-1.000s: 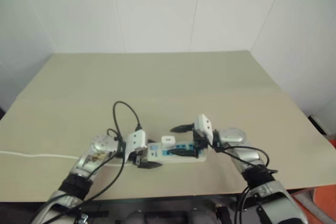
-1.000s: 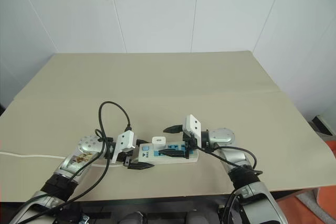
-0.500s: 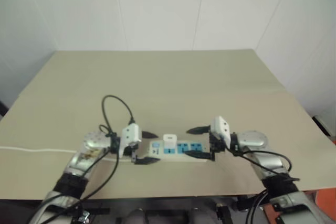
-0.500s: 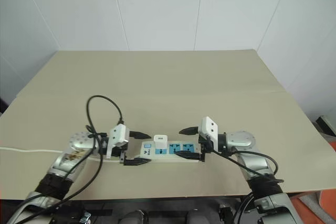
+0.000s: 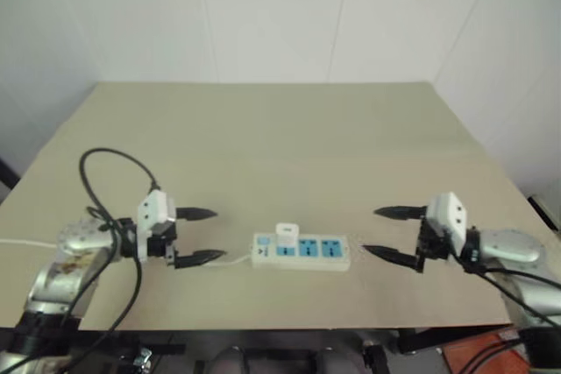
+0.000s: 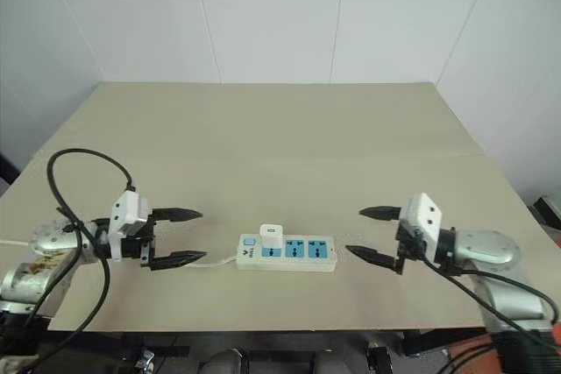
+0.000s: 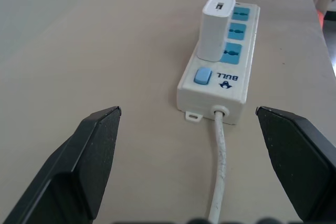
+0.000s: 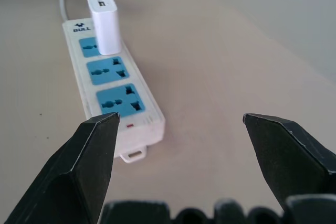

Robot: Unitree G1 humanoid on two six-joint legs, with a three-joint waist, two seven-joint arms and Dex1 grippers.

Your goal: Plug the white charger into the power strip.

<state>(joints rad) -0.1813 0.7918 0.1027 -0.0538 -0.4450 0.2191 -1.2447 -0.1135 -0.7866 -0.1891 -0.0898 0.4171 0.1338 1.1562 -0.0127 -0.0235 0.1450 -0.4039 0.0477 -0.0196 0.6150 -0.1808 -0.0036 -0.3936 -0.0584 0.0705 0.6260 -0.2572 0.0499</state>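
White on blue: the white charger stands upright in the power strip, seated in the socket panel nearest the strip's switch and cord end, and the other two blue panels are bare. The strip lies flat on the beige counter, between my two end effectors and well apart from both. My left end effector hovers wide open and holds nothing, its black fingers pointing at the cord end of the strip; the thin white cord runs out from the strip straight toward it. My right end effector is spread just as wide and is also empty, facing the strip's far end, with the charger at the opposite end from it. Neither end effector touches the strip, the charger or the counter.
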